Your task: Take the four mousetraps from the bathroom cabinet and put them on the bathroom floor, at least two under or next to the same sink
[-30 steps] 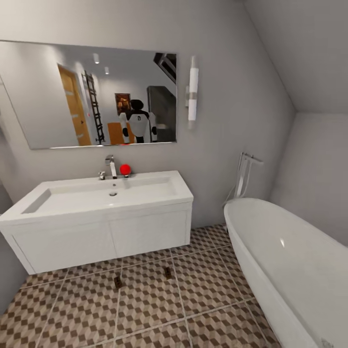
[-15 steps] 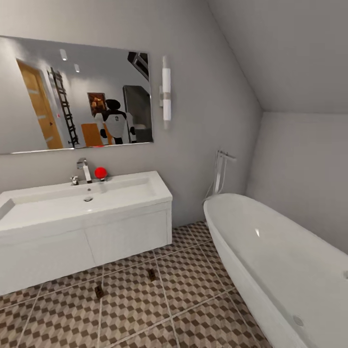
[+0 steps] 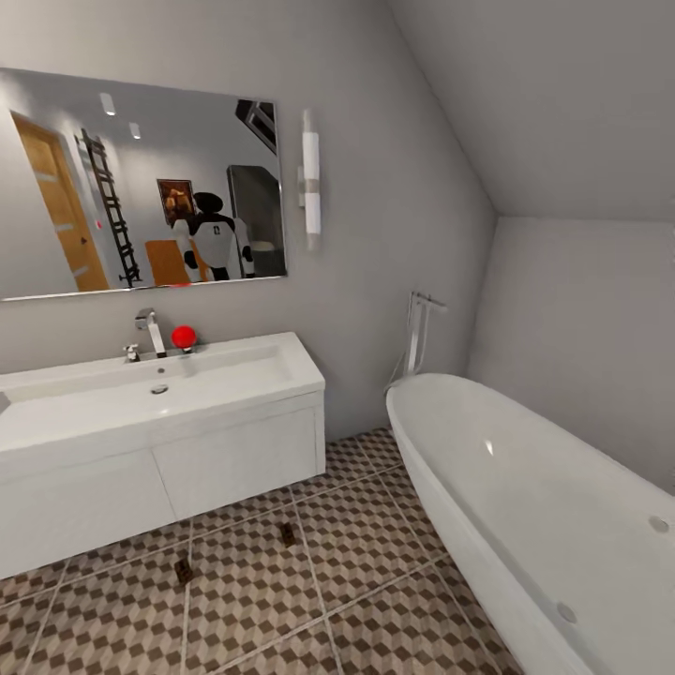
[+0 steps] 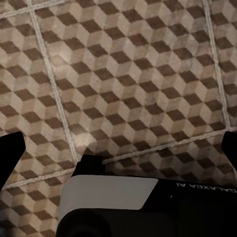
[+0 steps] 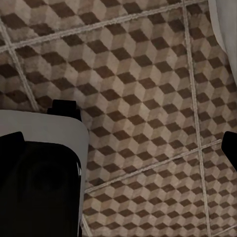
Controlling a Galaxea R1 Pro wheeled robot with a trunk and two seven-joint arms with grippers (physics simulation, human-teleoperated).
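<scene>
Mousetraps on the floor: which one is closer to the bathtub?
The mousetrap on the right, just in front of the sink cabinet's right end. The other mousetrap lies further left, farther from the bathtub.

In my head view two small dark things lie on the bathroom floor (image 3: pixel 375 553) in front of the vanity, one (image 3: pixel 287 533) nearer the bathtub (image 3: pixel 525 487), the other (image 3: pixel 183 570) further left. They are too small to tell if they are mousetraps; no red spot or wire can be made out. The bathroom sink (image 3: pixel 112 398) is cut by the left edge, and the bathtub by the right and bottom edges. In my left wrist view only two dark finger tips (image 4: pixel 10 153) show at the edges, and in my right wrist view also (image 5: pixel 231 145), so how my jaws stand I cannot tell.
</scene>
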